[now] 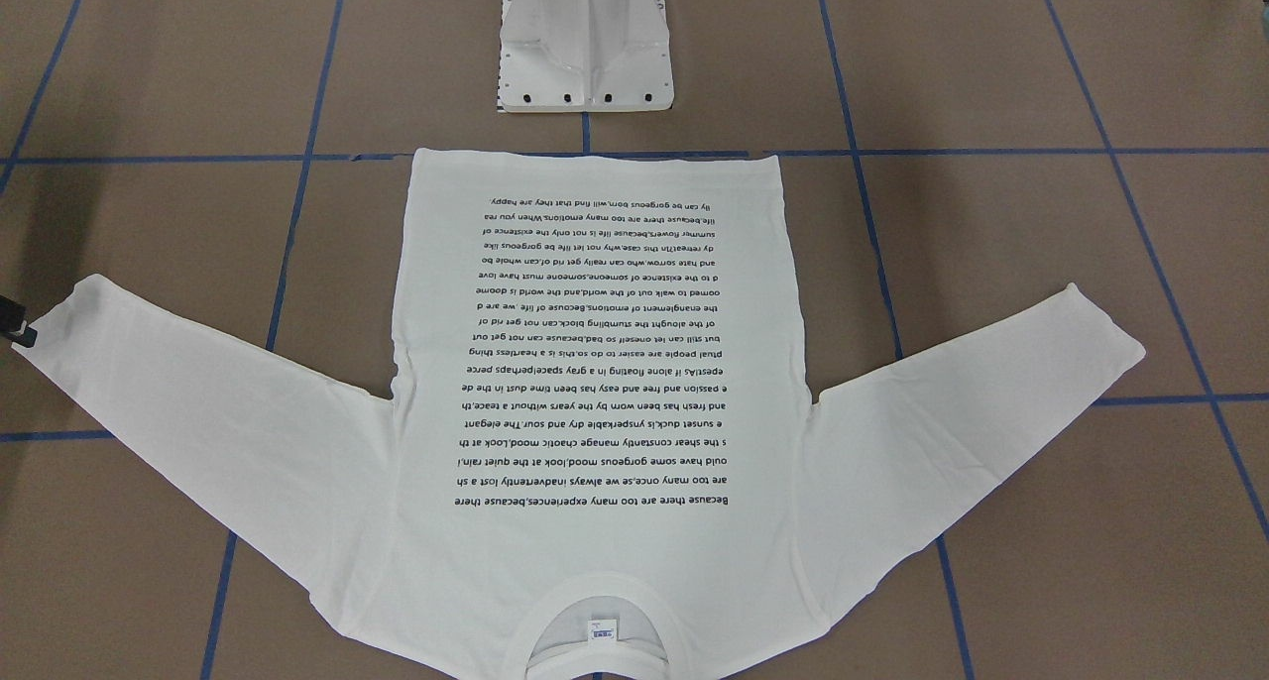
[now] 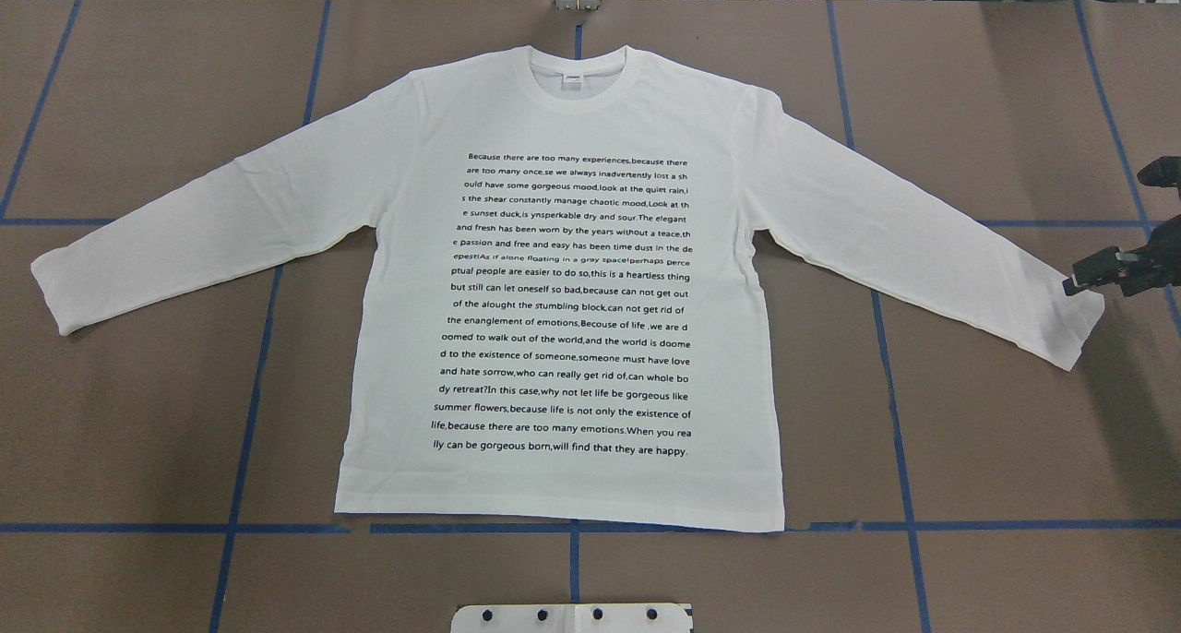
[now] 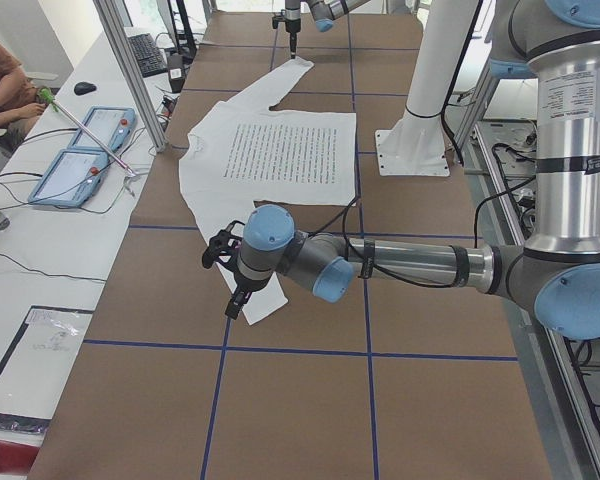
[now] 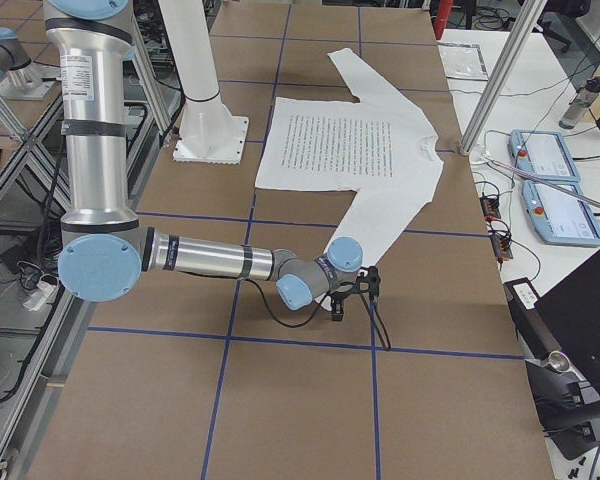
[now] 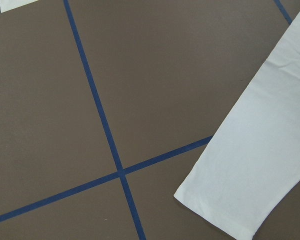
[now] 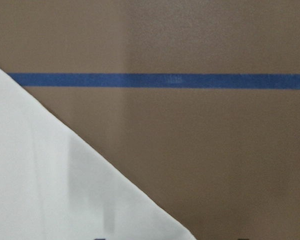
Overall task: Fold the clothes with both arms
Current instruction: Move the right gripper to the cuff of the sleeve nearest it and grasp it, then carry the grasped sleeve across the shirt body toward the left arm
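The white long-sleeved T-shirt (image 2: 563, 282) lies flat on the brown table with its printed text facing up. Both sleeves are spread out and the neck label (image 1: 600, 628) is on the side away from the robot. My right gripper (image 2: 1093, 278) hangs low just beyond the right cuff (image 2: 1084, 333), and its jaws look open and empty. It also shows at the left edge of the front view (image 1: 18, 328). My left gripper (image 3: 232, 297) hovers above the left cuff (image 2: 55, 292) and shows only in the left side view. It is open.
The white pedestal base (image 1: 585, 56) stands just behind the shirt's hem. Blue tape lines (image 2: 249, 412) divide the table into squares. Beyond the far edge are an aluminium post (image 3: 130, 70), control boxes (image 3: 80, 155) and a seated person (image 3: 0, 80).
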Robot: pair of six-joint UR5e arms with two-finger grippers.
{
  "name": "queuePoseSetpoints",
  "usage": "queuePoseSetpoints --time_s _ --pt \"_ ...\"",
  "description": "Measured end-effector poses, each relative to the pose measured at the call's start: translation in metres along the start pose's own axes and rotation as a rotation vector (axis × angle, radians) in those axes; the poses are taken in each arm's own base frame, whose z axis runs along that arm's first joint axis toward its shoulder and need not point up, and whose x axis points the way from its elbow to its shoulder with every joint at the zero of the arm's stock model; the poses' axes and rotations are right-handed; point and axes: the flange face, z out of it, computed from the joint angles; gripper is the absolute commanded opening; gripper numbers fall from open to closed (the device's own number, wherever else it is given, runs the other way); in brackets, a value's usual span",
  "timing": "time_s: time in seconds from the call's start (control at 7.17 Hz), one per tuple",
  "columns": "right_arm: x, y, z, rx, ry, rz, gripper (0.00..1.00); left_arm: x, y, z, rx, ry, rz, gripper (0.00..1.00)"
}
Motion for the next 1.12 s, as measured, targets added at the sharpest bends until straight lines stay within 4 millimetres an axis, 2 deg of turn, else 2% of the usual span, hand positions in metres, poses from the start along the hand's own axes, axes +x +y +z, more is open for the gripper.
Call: queuePoseSetpoints --time_s 0.14,0.28,0.84,0.98,1.12 --pt "0.001 0.001 0.003 -0.005 0.001 0.003 0.19 0.000 -0.001 0.000 0.001 0.000 0.002 1.00" --pt "0.002 0.002 0.004 -0.007 0.003 0.006 0.00 0.001 -0.002 -0.001 0.003 -0.002 0.004 1.00" --pt "0.005 0.006 0.005 -0.014 0.001 0.016 0.00 0.002 -0.006 -0.003 0.010 -0.007 0.011 1.00" --pt "-0.001 0.005 -0.002 -0.005 -0.012 0.006 0.00 0.003 -0.006 -0.004 0.011 -0.007 0.010 1.00" --pt "-0.016 0.002 -0.018 0.015 -0.038 -0.009 0.00 0.004 -0.007 -0.004 0.012 -0.006 0.011 1.00"
